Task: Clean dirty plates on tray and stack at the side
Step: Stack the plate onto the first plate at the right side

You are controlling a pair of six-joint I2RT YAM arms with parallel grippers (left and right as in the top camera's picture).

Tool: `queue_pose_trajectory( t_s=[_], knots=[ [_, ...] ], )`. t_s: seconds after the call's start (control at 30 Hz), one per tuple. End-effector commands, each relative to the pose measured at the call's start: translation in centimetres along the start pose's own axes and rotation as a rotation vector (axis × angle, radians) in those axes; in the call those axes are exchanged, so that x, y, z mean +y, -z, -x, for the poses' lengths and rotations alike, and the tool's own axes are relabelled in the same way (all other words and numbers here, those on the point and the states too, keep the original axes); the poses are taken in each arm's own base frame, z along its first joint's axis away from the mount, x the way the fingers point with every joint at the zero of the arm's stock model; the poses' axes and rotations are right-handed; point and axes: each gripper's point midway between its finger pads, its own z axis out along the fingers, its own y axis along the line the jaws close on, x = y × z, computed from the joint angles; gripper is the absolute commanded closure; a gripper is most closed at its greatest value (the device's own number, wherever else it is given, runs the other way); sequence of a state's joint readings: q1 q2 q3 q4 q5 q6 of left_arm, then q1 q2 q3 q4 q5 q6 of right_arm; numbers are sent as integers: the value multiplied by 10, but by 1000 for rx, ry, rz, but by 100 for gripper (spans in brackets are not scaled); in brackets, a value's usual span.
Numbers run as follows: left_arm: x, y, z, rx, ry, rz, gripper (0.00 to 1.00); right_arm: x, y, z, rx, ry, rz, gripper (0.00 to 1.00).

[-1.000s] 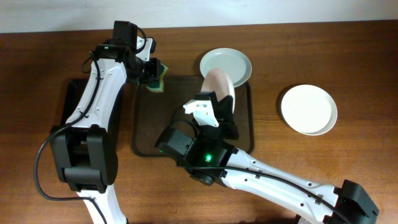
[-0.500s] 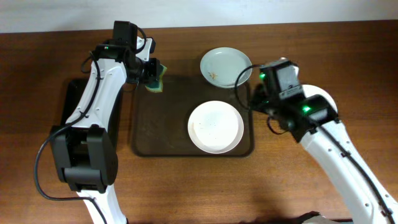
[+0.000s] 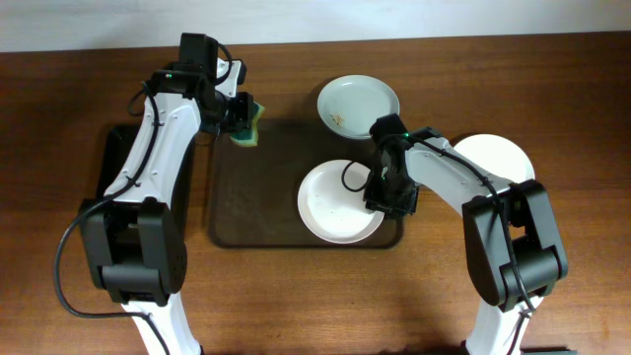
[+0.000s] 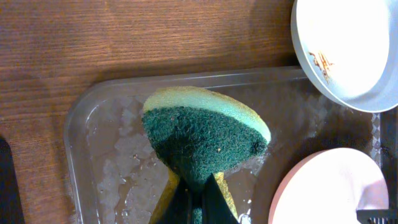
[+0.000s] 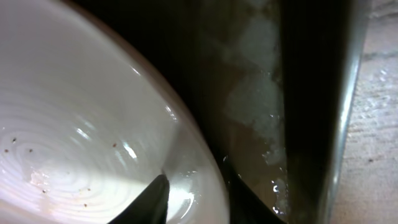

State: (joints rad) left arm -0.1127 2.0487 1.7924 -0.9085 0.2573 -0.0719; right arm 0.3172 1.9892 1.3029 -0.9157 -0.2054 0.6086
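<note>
The brown tray (image 3: 246, 212) holds a white plate (image 3: 335, 202) with small specks. My right gripper (image 3: 387, 194) is at this plate's right rim; in the right wrist view its fingers (image 5: 199, 199) sit on either side of the rim of the plate (image 5: 74, 124), closing on it. A pale blue-green plate (image 3: 357, 102) with an orange smear lies at the tray's back edge. A second white plate (image 3: 498, 163) lies on the table at the right. My left gripper (image 3: 240, 116) is shut on a green and yellow sponge (image 4: 199, 134) over the tray's back left corner (image 4: 93, 124).
A black tray (image 3: 116, 163) lies on the left under my left arm. The tray floor is wet (image 5: 261, 106). The left wrist view also shows the blue-green plate (image 4: 348, 50) and the white plate (image 4: 329, 186).
My right arm has moved left and down to the white plate's right rim and is closing on it. The left arm and sponge have not moved.
</note>
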Motion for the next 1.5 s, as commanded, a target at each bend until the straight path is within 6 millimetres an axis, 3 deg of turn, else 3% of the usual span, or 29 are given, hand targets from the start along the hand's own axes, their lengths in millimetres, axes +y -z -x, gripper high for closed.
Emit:
queue_pose_trajectory(
  t_s=[0.0, 0.1, 0.27, 0.33, 0.43, 0.57, 0.63, 0.7, 0.77, 0.83, 0.97, 1.03, 1.13, 1.23, 1.27, 1.3, 1.33, 1.47],
  knots=[
    [-2, 2, 3, -10, -13, -6, 99, 5, -5, 6, -13, 5, 19, 74],
    [5, 2, 5, -17, -14, 36, 99, 5, -12, 5, -15, 7, 21, 96],
    [5, 2, 6, -20, -14, 35, 99, 7, -14, 3, 2, 12, 33, 96],
    [5, 2, 5, -19, -14, 36, 99, 20, -7, -3, 32, 68, 113, 96],
    [5, 2, 5, -18, -14, 36, 99, 36, 15, -5, 10, 129, 194, 96],
    [5, 2, 4, -12, -13, 36, 99, 35, 80, 3, -134, 135, 277, 96],
    [5, 2, 4, -13, -13, 36, 99, 9, 118, 13, -257, 87, 236, 96],
    [5, 2, 4, -13, -13, 36, 99, -17, 142, 17, -334, 35, 186, 96],
    [5, 2, 4, -14, -13, 36, 99, -42, 159, 17, -384, -18, 139, 96],
    [5, 2, 4, -14, -13, 36, 99, -89, 169, 24, -428, -133, 25, 96],
    [5, 2, 4, -14, -13, 36, 99, -171, 175, 46, -451, -415, -17, 96],
    [5, 2, 4, -14, -13, 36, 99, -225, 159, 55, -414, -586, -37, 96],
    [5, 2, 4, -14, -13, 36, 99, -252, 133, 62, -355, -654, -67, 96],
    [5, 2, 4, -14, -13, 36, 99, -262, 111, 70, -314, -676, -76, 96],
    [5, 2, 4, -13, -13, 36, 99, -262, 107, 71, -304, -676, -74, 89],
    [5, 2, 4, -13, -13, 36, 99, -255, 103, 72, -284, -644, -40, 54],
    [5, 2, 4, -14, -13, 36, 99, -240, 104, 76, -274, -568, 40, 39],
    [5, 2, 5, -17, -14, 36, 99, -199, 140, 89, -310, -444, 180, 36]
  ],
)
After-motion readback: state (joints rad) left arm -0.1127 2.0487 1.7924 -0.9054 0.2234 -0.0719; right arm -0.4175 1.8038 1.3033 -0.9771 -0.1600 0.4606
